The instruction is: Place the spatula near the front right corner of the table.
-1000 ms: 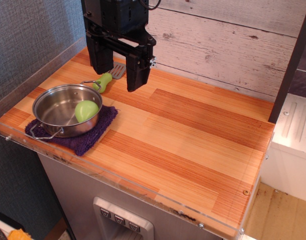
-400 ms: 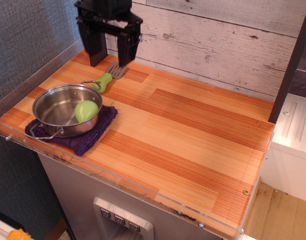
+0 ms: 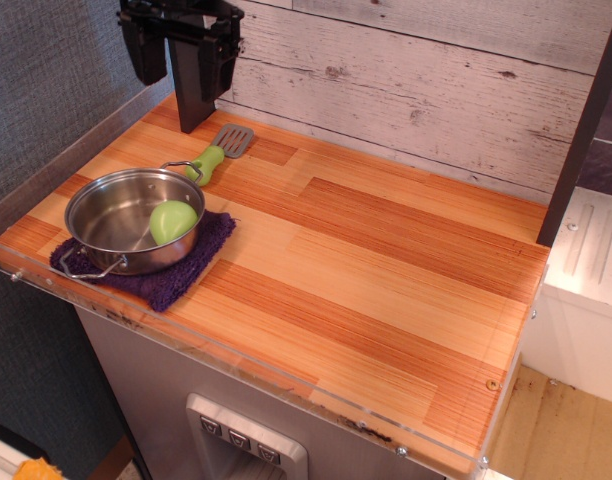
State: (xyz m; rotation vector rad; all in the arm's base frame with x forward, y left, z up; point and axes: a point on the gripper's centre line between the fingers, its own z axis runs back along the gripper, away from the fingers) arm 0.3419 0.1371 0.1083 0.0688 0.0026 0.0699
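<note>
The spatula [image 3: 217, 153] lies flat on the table [image 3: 386, 260] at the back left, with its grey slotted blade toward the wall and its lime-green handle pointing at the pot. My black gripper [image 3: 181, 105] hangs above the back left corner, up and to the left of the spatula and not touching it. Its jaws are apart and hold nothing. The front right corner of the table [image 3: 466, 440] is bare wood.
A steel pot [image 3: 116, 215] holding a smooth green lump [image 3: 173, 220] sits on a purple cloth [image 3: 181, 275] at the front left. A clear acrylic rim [image 3: 286, 385] edges the front and left. A white cabinet [image 3: 586, 300] stands to the right.
The gripper has moved left and up, from right above the spatula to the back left corner. The spatula, pot and cloth have not moved.
</note>
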